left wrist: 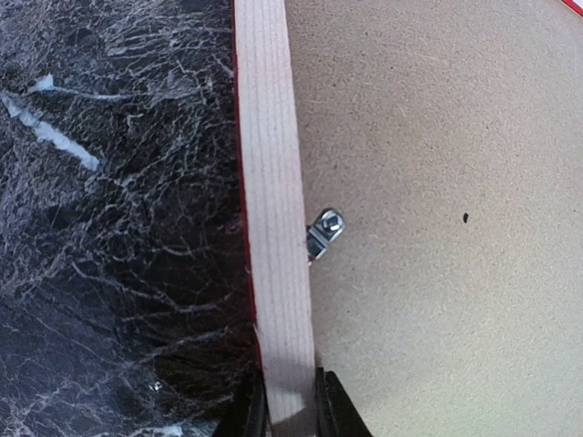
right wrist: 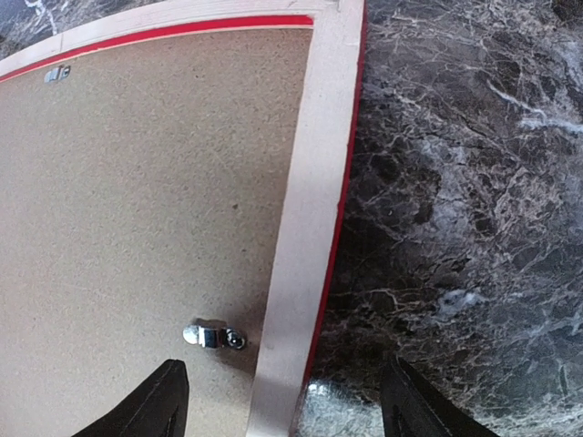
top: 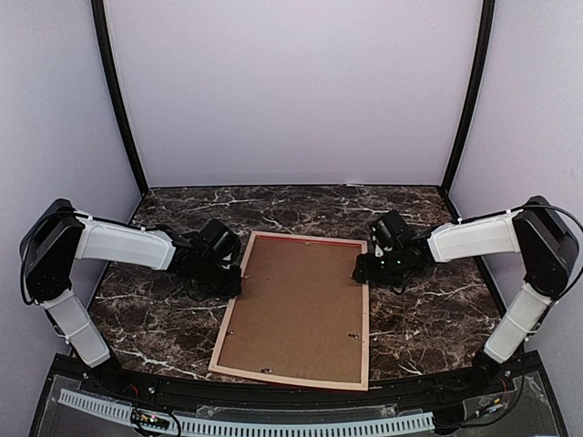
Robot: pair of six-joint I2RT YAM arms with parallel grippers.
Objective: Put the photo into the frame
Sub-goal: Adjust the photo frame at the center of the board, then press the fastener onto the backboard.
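The frame (top: 229,319) lies face down on the marble table, pale wood back up, a thin red edge showing. The brown backing board (top: 301,305) fills it, with small metal clips (left wrist: 325,230) at its edges. The photo is hidden. My left gripper (top: 235,273) is shut on the frame's left rail (left wrist: 273,182), one finger on each side of it. My right gripper (top: 363,267) is open and straddles the right rail (right wrist: 305,209), its fingers (right wrist: 159,405) apart on either side, next to a clip (right wrist: 214,336).
The dark marble table (top: 428,309) reaches to pale walls at the back and sides. A black rail with a white ribbed strip (top: 301,426) runs along the near edge by the arm bases.
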